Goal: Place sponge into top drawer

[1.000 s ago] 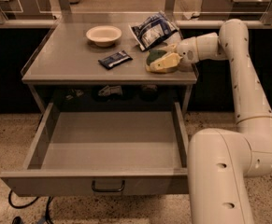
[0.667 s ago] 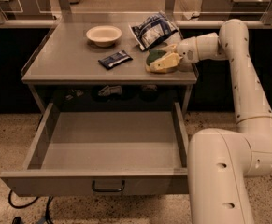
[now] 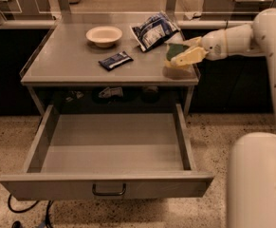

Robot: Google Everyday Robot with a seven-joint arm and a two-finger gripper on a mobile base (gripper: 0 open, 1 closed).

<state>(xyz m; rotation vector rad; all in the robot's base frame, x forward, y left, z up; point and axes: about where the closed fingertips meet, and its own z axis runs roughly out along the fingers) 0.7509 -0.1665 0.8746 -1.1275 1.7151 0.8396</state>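
Note:
The sponge (image 3: 175, 51), dark green on top, sits between the fingers of my gripper (image 3: 181, 58) over the table's right front corner. It hangs a little above the tabletop, with its shadow (image 3: 176, 72) below. The gripper is shut on the sponge, and my arm (image 3: 237, 36) reaches in from the right. The top drawer (image 3: 111, 145) is pulled wide open below the tabletop. Its inside is bare, and its front panel (image 3: 57, 188) carries a small dark handle (image 3: 109, 190) at the centre. The gripper is above and behind the drawer's right rear corner.
On the tabletop (image 3: 66, 61) stand a white bowl (image 3: 104, 34), a dark blue wrapper packet (image 3: 115, 60) and a blue-and-white snack bag (image 3: 154, 29). My white base (image 3: 258, 179) is at the lower right, beside the drawer. Cables (image 3: 28, 208) lie on the floor at the lower left.
The gripper has risen off the tabletop with the sponge and moved a little to the right. The drawer has not moved.

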